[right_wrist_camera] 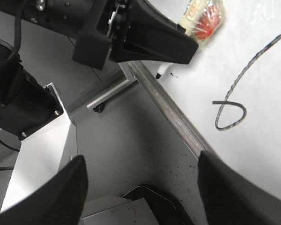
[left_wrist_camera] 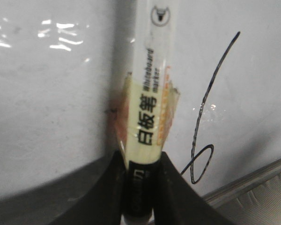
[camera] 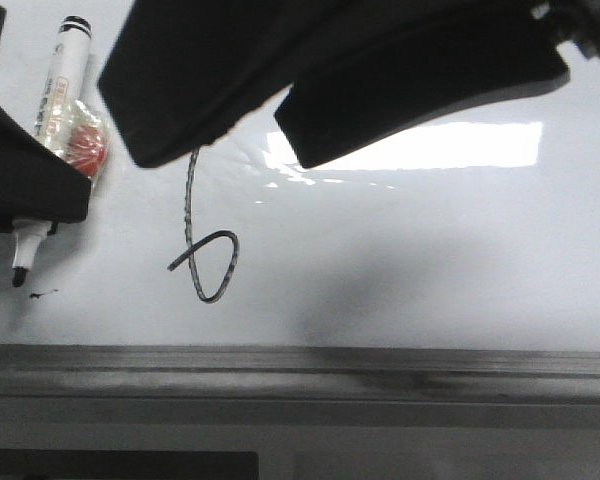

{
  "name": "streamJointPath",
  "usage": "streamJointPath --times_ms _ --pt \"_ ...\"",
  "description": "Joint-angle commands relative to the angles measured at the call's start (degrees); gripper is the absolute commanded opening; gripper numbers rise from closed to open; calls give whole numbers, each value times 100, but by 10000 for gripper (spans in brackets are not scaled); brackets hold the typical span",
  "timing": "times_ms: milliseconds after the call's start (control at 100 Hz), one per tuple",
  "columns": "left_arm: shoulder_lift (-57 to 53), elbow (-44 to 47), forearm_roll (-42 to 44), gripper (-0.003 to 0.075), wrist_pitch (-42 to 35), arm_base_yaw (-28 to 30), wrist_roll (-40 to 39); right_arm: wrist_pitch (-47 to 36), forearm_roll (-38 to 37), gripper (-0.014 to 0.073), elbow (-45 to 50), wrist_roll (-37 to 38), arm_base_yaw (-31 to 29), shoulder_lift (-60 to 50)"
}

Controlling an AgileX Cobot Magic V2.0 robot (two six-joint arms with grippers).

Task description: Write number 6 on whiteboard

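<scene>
Marker (left_wrist_camera: 147,117) barrel showing Chinese "白板笔" plus small "whiteboard marker" print; bull-head logo above. Hand-drawn number 6 (camera: 205,245) showing on whiteboard (camera: 430,260).

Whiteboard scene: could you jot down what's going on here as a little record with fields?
Surface: glossy pale whiteboard with dark grey metal frame
Drawing: thin black hand-drawn number 6, stem and loop complete
Stray mark: tiny black ink dash
Tool: white whiteboard marker, black cap, tip near the stray mark
Left gripper: shut on the marker
Right gripper: open, holding nothing
</scene>
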Motion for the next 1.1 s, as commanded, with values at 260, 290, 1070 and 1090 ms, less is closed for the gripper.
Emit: streamJointPath --times_ms 260,290,1070,1090 --pt "-10 -158 -174 489 -307 3 -1 -353 60 436 -145 -49 8 -130" --pt "-10 -158 -230 488 -307 3 -1 -367 60 436 -145 -49 8 -130" --pt "-2902 -145 715 -19 69 3 22 -729 -389 -62 395 -49 8 -1956" --pt "-2990 -121 778 -19 69 3 50 -805 -397 -62 451 -49 8 -2079"
